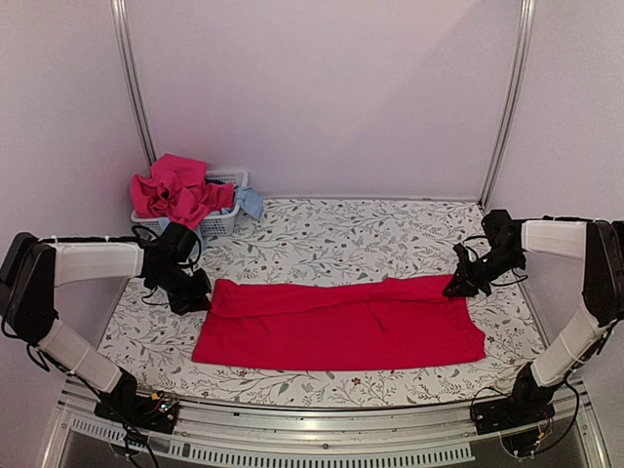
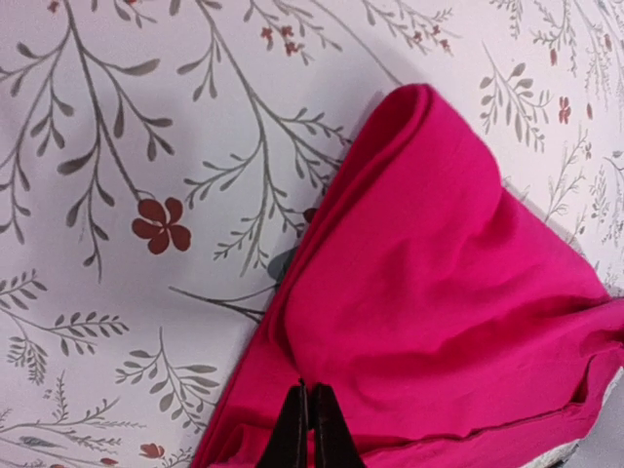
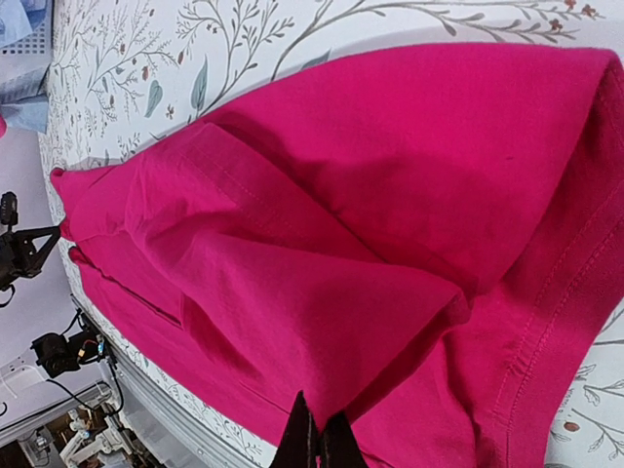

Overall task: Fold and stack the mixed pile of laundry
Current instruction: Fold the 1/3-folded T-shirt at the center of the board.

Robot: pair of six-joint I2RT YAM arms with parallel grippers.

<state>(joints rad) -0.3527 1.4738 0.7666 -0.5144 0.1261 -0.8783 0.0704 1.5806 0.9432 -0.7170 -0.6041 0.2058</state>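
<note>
At back left, basket (image 1: 224, 225) of pink and blue laundry (image 1: 175, 190), left hand (image 1: 203, 296) and right hand (image 1: 455, 289) pinching red cloth (image 1: 341, 331)

1. The big cloth (image 1: 336, 327) on the table is plain bright red. Up close it looks deep pink.
2. The table cover (image 1: 322, 229) is white, with grey leafy twigs and tiny dark red flowers.
3. The basket (image 1: 222, 224) is white.
4. The heap of clothes (image 1: 174, 190) in it is pink-red, and a light blue piece (image 1: 250, 202) sits beside the heap.
5. The left arm (image 1: 97, 261) and right arm (image 1: 554, 237) are black with white sleeves.
6. The left gripper (image 1: 203, 295) and right gripper (image 1: 456, 288) are black.
</note>
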